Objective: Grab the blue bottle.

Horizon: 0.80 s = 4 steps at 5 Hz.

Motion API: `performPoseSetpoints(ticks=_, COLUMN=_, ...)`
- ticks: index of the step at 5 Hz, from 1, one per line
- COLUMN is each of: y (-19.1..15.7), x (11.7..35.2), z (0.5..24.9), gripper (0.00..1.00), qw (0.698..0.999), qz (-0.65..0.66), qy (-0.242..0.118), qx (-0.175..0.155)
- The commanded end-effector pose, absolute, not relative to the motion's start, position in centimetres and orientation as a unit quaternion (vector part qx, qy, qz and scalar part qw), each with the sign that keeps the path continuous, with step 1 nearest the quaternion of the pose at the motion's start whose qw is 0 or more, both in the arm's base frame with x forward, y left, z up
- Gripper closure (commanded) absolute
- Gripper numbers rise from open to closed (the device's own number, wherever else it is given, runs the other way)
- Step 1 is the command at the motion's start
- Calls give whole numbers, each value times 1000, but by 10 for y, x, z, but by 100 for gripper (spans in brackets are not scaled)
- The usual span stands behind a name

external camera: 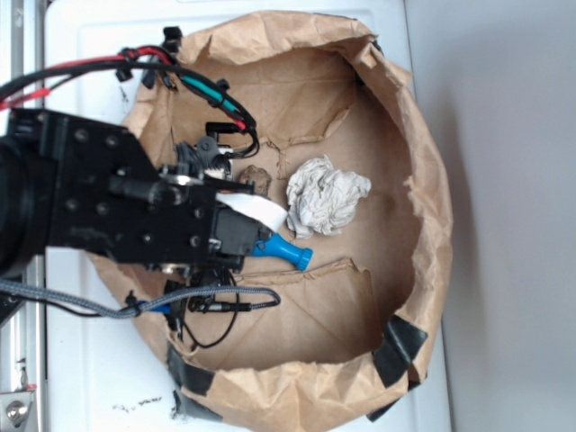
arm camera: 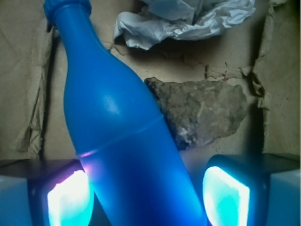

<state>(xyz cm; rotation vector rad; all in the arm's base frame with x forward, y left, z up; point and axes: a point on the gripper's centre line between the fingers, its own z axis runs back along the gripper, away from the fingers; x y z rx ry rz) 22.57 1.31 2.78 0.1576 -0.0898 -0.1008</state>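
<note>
The gripper (arm camera: 148,197) is sitting with its jaws apart, straddling the blue bottle (arm camera: 120,136) — left pad (arm camera: 68,200) touching it, right pad clear — lying inside the paper bag (external camera: 423,180).

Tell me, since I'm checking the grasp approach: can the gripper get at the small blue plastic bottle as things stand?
Probably yes. In the wrist view the small blue plastic bottle lies between the gripper fingers, nothing between them. The grey rock and crumpled white paper sit clear of it.
</note>
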Motion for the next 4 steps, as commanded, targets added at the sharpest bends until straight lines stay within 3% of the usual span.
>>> performPoseSetpoints(ticks=1, y=8, x=229, z=52, gripper=100, qw=995, qz=-27, qy=-73, qx=61)
performPoseSetpoints(ticks=4, y=33, x=211, z=139, gripper=100, qw=988, qz=8, qy=-153, qx=-2)
